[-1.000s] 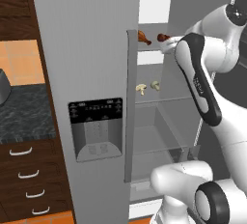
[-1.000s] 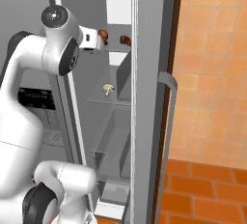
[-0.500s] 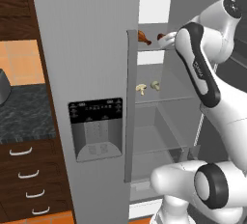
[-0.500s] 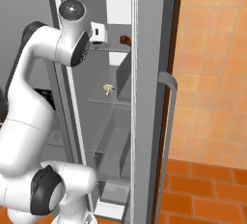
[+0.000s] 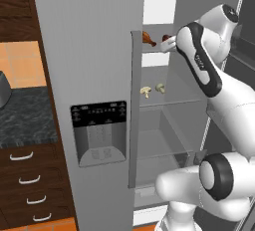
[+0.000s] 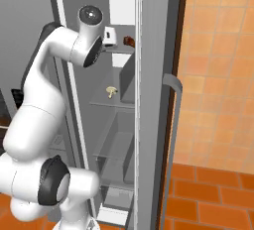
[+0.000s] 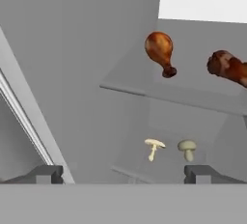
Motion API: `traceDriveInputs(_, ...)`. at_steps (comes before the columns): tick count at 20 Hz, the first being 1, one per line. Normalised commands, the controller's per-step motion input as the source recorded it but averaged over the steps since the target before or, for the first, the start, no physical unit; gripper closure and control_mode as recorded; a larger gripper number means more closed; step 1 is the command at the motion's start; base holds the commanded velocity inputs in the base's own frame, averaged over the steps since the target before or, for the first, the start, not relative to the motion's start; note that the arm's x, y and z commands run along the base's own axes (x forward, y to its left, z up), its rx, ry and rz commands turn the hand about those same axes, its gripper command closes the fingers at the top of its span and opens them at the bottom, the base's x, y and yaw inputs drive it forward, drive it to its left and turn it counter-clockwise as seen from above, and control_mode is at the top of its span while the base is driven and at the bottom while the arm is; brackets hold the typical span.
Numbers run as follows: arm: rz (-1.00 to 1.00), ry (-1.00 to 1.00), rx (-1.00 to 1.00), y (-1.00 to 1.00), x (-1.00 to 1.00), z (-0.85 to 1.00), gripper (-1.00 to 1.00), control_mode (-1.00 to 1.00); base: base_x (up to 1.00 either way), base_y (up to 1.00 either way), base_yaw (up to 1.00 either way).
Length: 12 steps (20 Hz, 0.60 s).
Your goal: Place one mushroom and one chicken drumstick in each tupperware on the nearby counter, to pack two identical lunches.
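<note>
Reddish-brown against pale grey, two drumsticks lie on the upper glass shelf of the open fridge, and that shelf is the landmark for everything else. In the hand view the nearer drumstick rests above the shelf's front edge, fat end up and to the left, bone end pointing down and to the right, so its long axis runs on a slant across the view. The second drumstick sits further along the same shelf, to the right. On the next shelf down stand two mushrooms, a pale beige one and a greyer one just beside it.

The gripper is held in front of the shelf with its two dark fingertips well apart, jaws spread and nothing between them. From it, the nearer drumstick lies ahead, above and slightly right of the midline; the mushrooms lie ahead and lower.

The left base view shows the hand level with the upper shelf, close to the drumsticks. It also shows the counter well off to the left, past the closed fridge door.

Judging by this, a grab at the nearer drumstick likely calls for advancing while rolling the wrist, so the jaws close across the slanted axis.
</note>
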Motion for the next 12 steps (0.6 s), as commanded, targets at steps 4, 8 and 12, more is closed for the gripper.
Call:
traceDriveInputs(4,0.04,0.01,0.0,0.0,0.46,-0.02,-1.0,-1.0,0.0,0.0,0.0)
traceDriveInputs(8,0.03,0.04,0.0,0.0,0.51,-0.01,-1.0,-1.0,0.0,0.0,0.0)
traceDriveInputs(12,0.04,0.02,0.0,0.0,0.49,-0.01,-1.0,-1.0,0.0,0.0,0.0)
